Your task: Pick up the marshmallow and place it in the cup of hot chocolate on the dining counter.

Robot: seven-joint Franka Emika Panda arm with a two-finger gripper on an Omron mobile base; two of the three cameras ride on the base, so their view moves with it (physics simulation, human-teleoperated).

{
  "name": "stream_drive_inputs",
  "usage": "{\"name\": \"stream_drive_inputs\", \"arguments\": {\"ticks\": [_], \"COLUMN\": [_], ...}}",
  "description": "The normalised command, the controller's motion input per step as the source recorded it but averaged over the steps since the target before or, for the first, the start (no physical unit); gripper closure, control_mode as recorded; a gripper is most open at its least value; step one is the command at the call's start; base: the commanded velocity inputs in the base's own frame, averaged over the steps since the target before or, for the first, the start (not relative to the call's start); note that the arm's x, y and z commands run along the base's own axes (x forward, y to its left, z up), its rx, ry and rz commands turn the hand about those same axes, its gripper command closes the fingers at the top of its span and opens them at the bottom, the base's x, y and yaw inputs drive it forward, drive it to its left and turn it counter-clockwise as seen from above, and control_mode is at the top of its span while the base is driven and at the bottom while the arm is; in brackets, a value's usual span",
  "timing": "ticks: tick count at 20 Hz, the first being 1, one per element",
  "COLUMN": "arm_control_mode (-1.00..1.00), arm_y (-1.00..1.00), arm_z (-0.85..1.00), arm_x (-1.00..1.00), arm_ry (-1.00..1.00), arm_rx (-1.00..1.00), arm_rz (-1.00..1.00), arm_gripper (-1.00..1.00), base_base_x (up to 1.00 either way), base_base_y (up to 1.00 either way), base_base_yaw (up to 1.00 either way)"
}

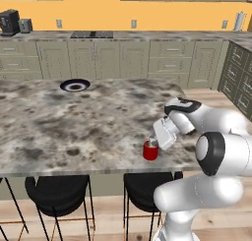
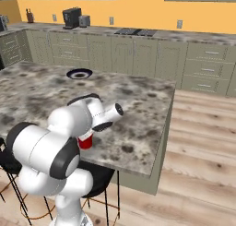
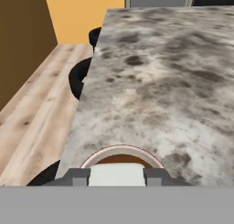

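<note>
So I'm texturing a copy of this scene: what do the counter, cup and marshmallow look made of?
Dining counter: polished-looking granite, mottled grey-brown. Cup of hot chocolate: plain red, plastic or glazed ceramic, unclear. Marshmallow: matte off-white soft-looking block, between the gripper fingers.

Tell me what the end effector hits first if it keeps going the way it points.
Probably the cup of hot chocolate: the end effector, shut on the marshmallow, points into its mouth.

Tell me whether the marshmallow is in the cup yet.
Not yet. The marshmallow is held between the fingers, above the cup.
</note>
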Motion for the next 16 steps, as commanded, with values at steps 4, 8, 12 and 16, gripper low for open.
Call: {"name": "stream_drive_inputs", "arguments": {"ticks": [4,8,12,16], "arm_control_mode": [-1.0,-1.0,-1.0,-1.0], "arm_y": [0.0,0.0,0.0,0.0], "arm_z": [-0.18,0.0,0.01,0.46], "arm_x": [0.0,0.0,0.0,-0.1], "arm_ry": [0.0,0.0,0.0,0.0], "arm_rx": [-0.03,0.0,0.0,0.0], "arm_rz": [0.0,0.0,0.0,0.0], "arm_gripper": [-1.0,-1.0,-1.0,-1.0], "base_base_x": [0.0,0.0,0.0,0.0], "base_base_y": [0.0,0.0,0.0,0.0], "base_base_yaw": [0.0,0.0,0.0,0.0]}}
